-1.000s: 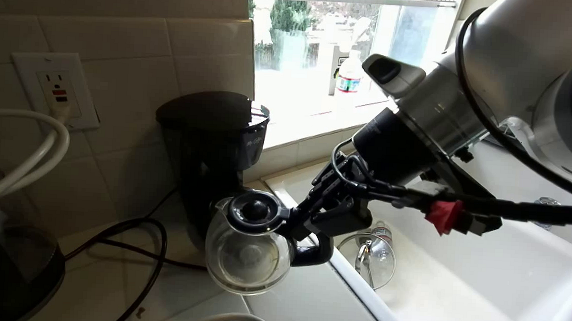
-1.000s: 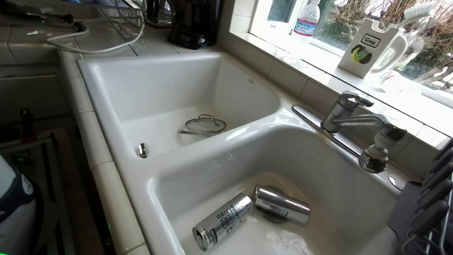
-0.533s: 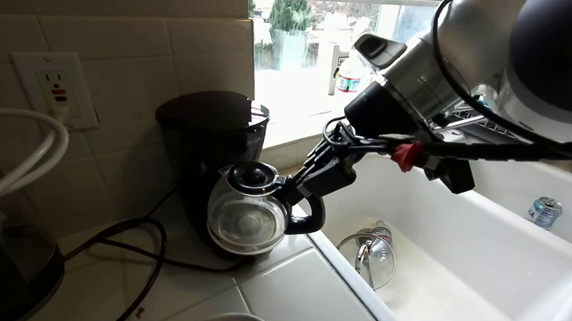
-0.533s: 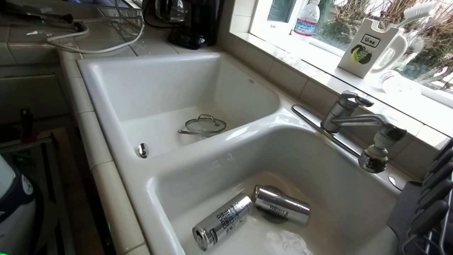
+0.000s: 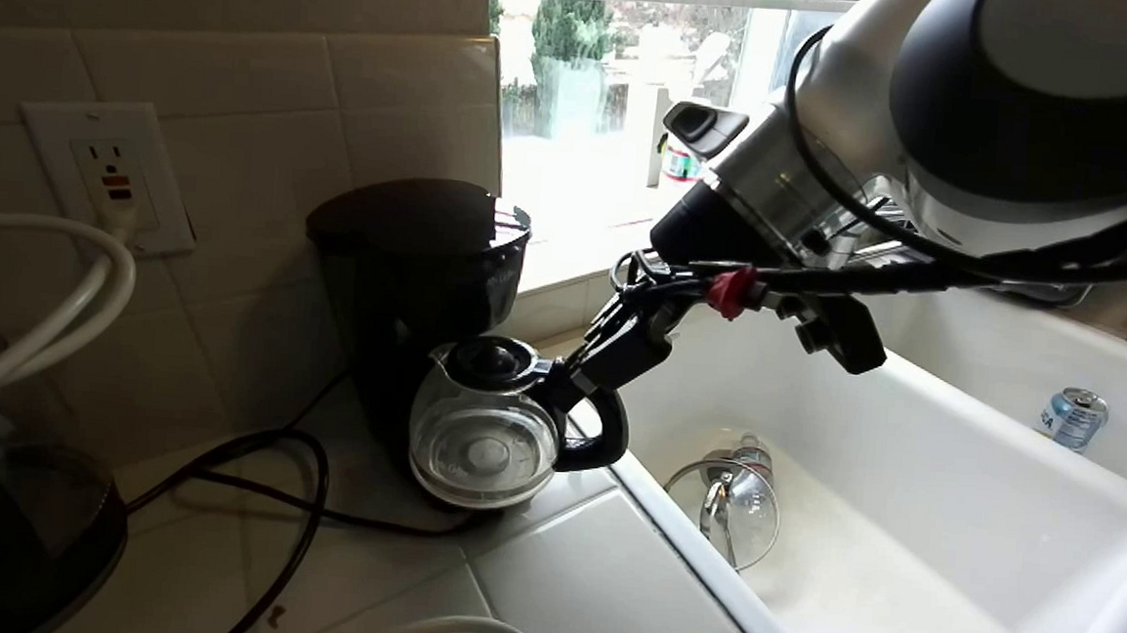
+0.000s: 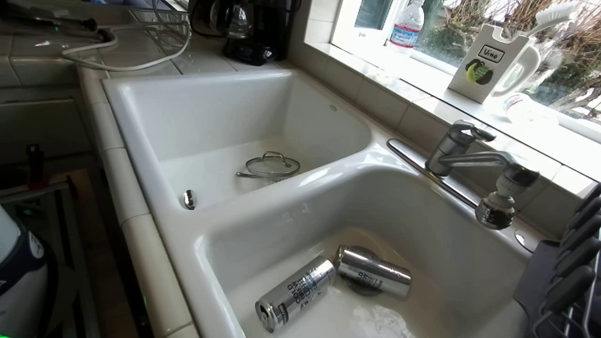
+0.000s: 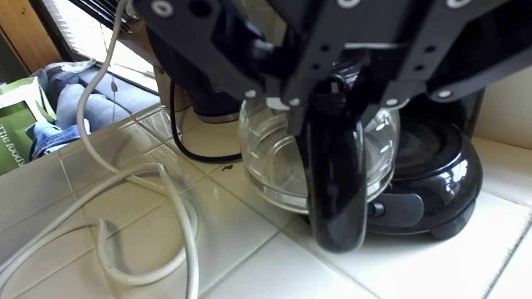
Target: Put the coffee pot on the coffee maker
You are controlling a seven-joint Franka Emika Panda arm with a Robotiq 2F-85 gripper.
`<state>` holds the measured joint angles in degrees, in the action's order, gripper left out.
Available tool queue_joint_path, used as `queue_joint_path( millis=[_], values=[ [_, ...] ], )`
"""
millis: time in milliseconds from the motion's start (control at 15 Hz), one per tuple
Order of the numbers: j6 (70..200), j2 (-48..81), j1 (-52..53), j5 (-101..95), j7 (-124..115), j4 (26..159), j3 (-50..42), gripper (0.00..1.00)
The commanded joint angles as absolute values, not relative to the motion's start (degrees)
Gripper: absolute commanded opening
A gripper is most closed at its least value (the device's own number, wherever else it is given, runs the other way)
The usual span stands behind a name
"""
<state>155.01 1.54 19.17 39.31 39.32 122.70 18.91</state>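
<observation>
The coffee pot, a clear-glass carafe (image 5: 482,453) with black lid and handle, hangs from my gripper (image 5: 559,385), which is shut on its black handle. In the wrist view the fingers of the gripper (image 7: 330,118) stand on both sides of the handle (image 7: 336,187). The black coffee maker (image 5: 411,248) stands against the wall, behind the pot in that exterior view. In the wrist view its round base plate (image 7: 424,145) shows uncovered to the right of the pot. The pot is beside the base and overlaps its edge in view; its bottom seems just above the counter.
A white sink (image 5: 861,570) borders the counter, with a glass lid (image 5: 723,512) inside. A black cord (image 5: 307,516) lies near the pot. A white cable (image 7: 183,216) loops over the tiles. A dark appliance (image 5: 13,518) stands at the left.
The pot, held by my gripper, has risen and moved closer to the coffee maker, then dipped slightly in the last half second. The arm has swung toward the left in an exterior view.
</observation>
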Motion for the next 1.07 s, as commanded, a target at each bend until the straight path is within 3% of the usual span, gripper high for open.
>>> queue_joint_path(
  millis=[0,1000],
  values=[
    [153.4,2.9,18.1,39.4,39.4,120.6,18.9,0.07],
    [154.2,9.4,15.6,27.1,33.1,114.4,19.3,0.07]
  ],
)
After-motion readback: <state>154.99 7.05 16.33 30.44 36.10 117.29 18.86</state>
